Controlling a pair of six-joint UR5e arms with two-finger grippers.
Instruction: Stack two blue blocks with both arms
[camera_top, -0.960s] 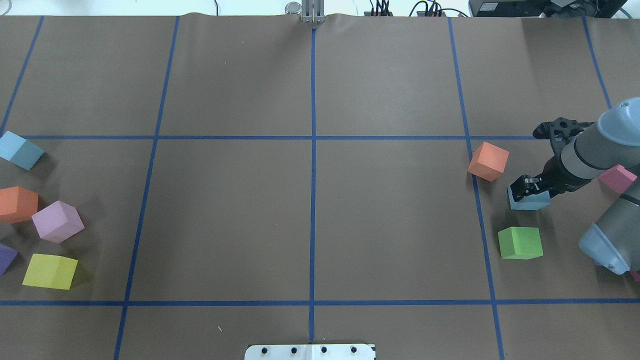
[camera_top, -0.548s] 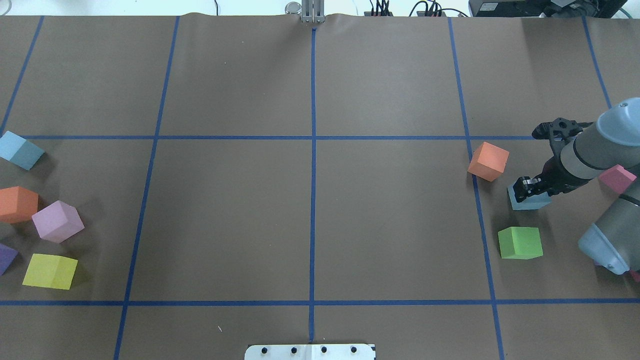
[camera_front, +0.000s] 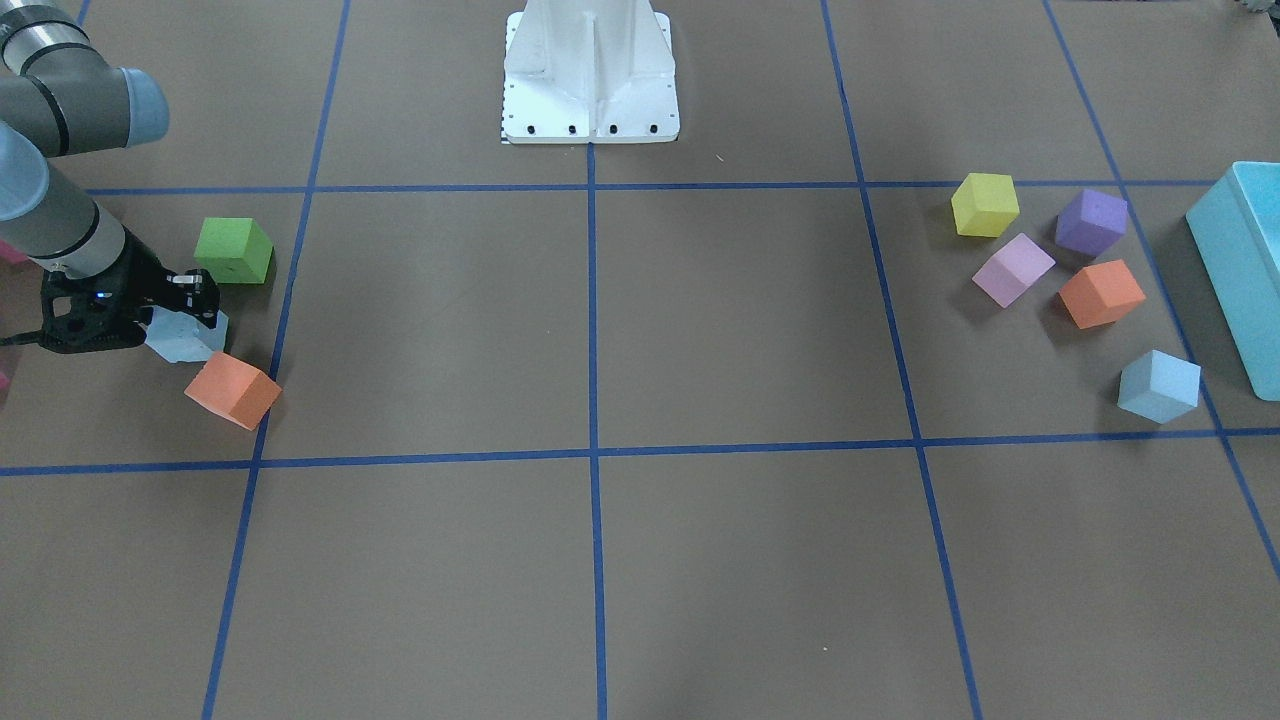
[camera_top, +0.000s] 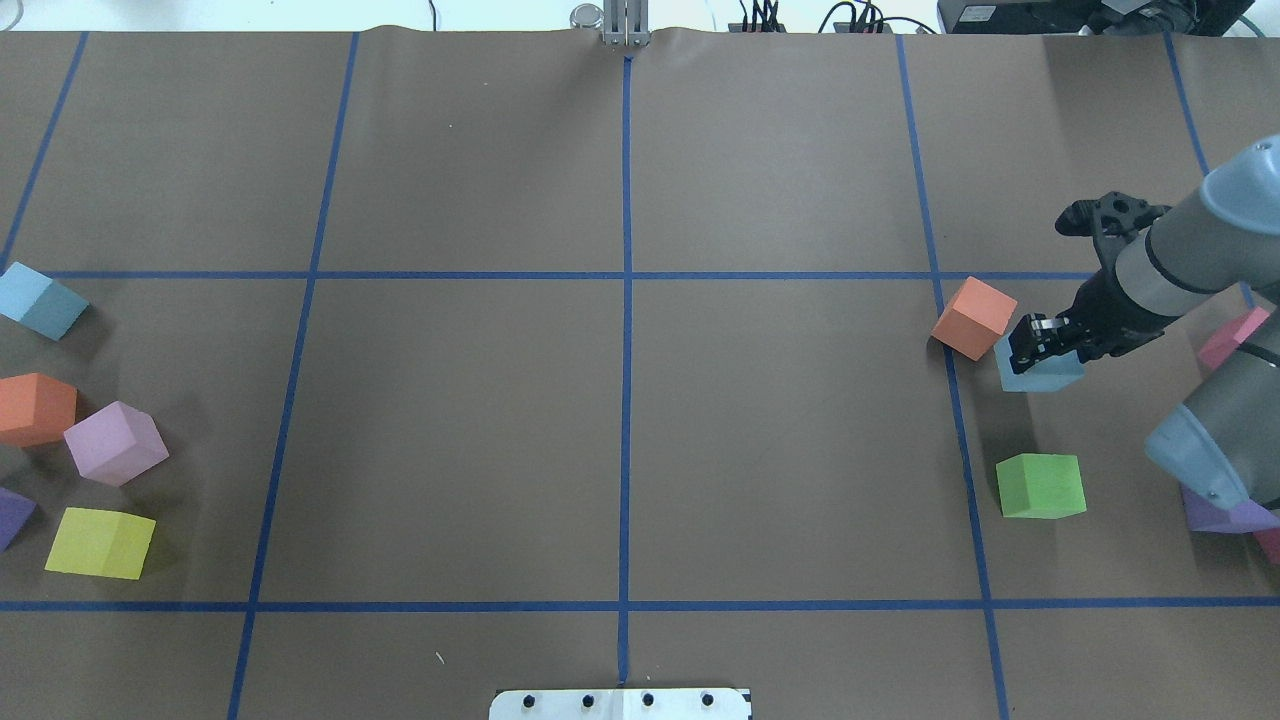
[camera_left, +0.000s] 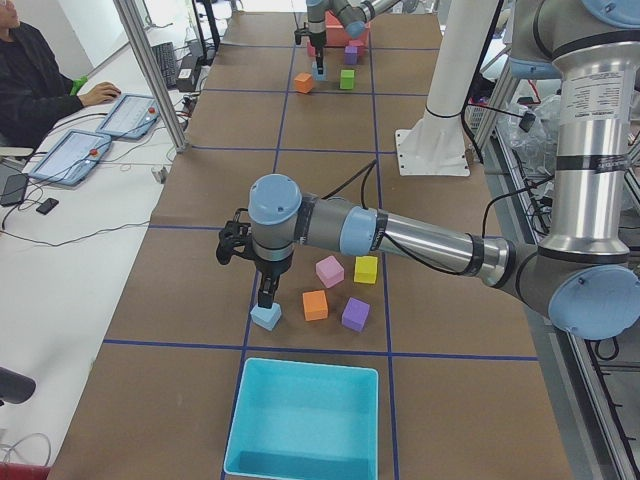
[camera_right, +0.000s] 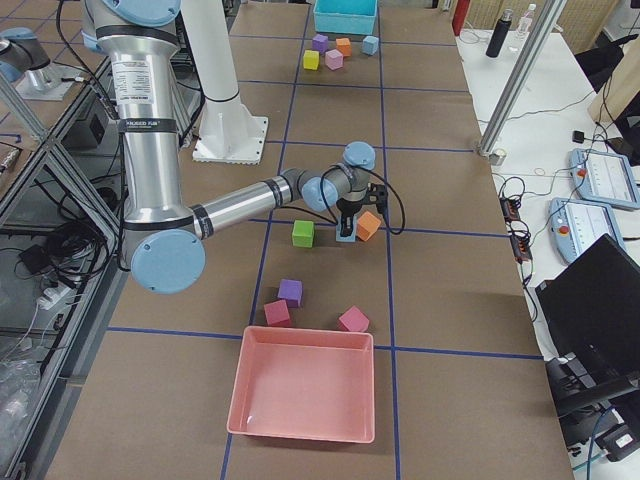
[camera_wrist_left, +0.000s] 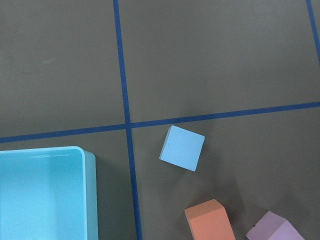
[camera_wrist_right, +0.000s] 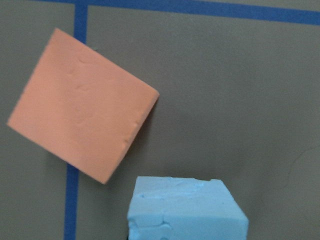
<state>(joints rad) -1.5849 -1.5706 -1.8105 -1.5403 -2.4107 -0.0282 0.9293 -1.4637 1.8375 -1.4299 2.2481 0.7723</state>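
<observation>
One pale blue block (camera_top: 1040, 372) is in my right gripper (camera_top: 1036, 346), which is shut on it at the table's right side, close beside an orange block (camera_top: 973, 317). The front-facing view shows this gripper (camera_front: 193, 305) on the same block (camera_front: 185, 337). The right wrist view shows the block's top (camera_wrist_right: 185, 210) at the bottom edge. The other blue block (camera_top: 40, 300) rests on the table at the far left, and also shows in the left wrist view (camera_wrist_left: 182, 148). My left gripper (camera_left: 265, 293) hangs just above it (camera_left: 265, 317); I cannot tell if it is open or shut.
A green block (camera_top: 1040, 486) lies near the held block. Orange (camera_top: 35, 408), pink (camera_top: 115, 442), yellow (camera_top: 100, 542) and purple (camera_front: 1090, 222) blocks cluster near the left blue block. A turquoise bin (camera_front: 1240, 270) stands at the left end, a pink tray (camera_right: 305, 395) at the right end.
My right gripper has moved away from the robot and towards the table's middle with the blue block in it, ending next to the orange block. The left-side blocks have not moved.
</observation>
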